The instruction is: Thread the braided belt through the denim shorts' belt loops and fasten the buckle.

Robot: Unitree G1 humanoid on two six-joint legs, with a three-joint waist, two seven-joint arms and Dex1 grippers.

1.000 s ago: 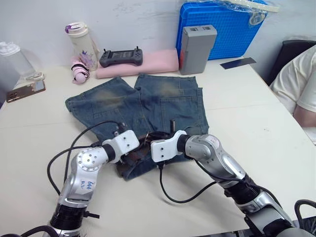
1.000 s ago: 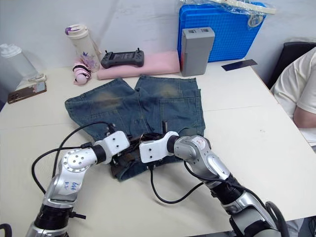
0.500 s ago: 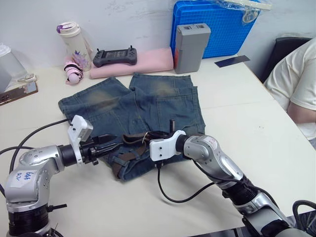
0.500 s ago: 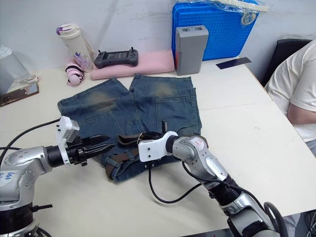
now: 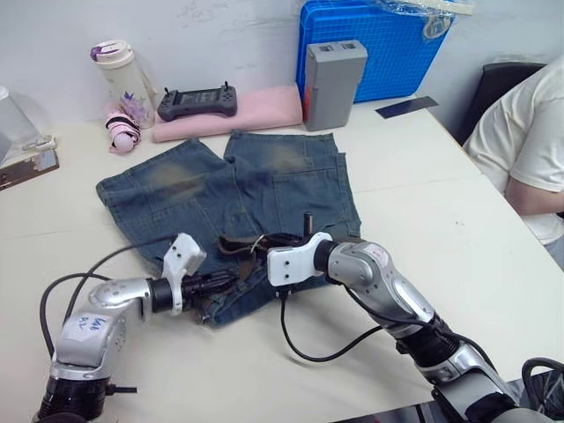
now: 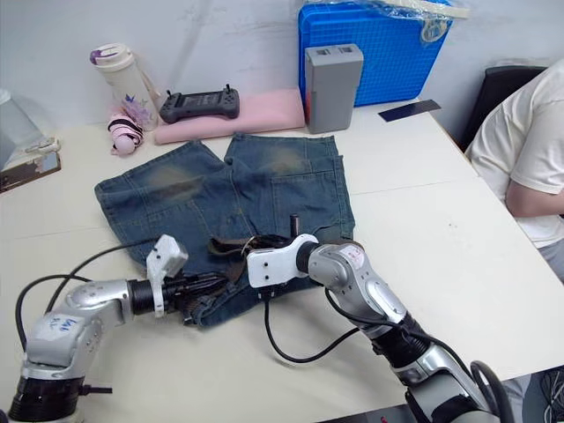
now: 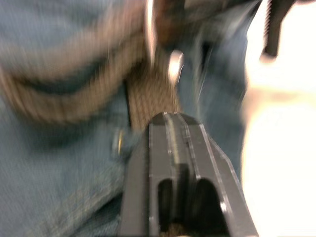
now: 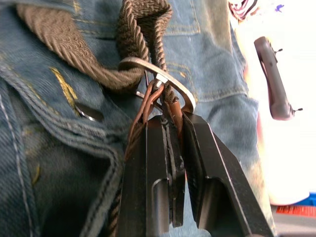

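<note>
The faded blue denim shorts lie flat mid-table, waistband crumpled toward me. The dark brown braided belt is bunched on that waistband. My right gripper is shut on the belt's brown end just behind the silver buckle, which sits at its fingertips. My left gripper is at the waistband's left end, shut and empty, its tip pointing at the braid and close to it. I cannot make out the belt loops in the folds.
At the back are a pink folded cloth with a black controller, a grey box, a blue crate and a bottle. A person sits at the right edge. My black cables trail on the near table.
The camera has shifted. My left gripper pulled away to the left from the waistband, then came back to its left end. The right gripper has kept its hold on the belt.
</note>
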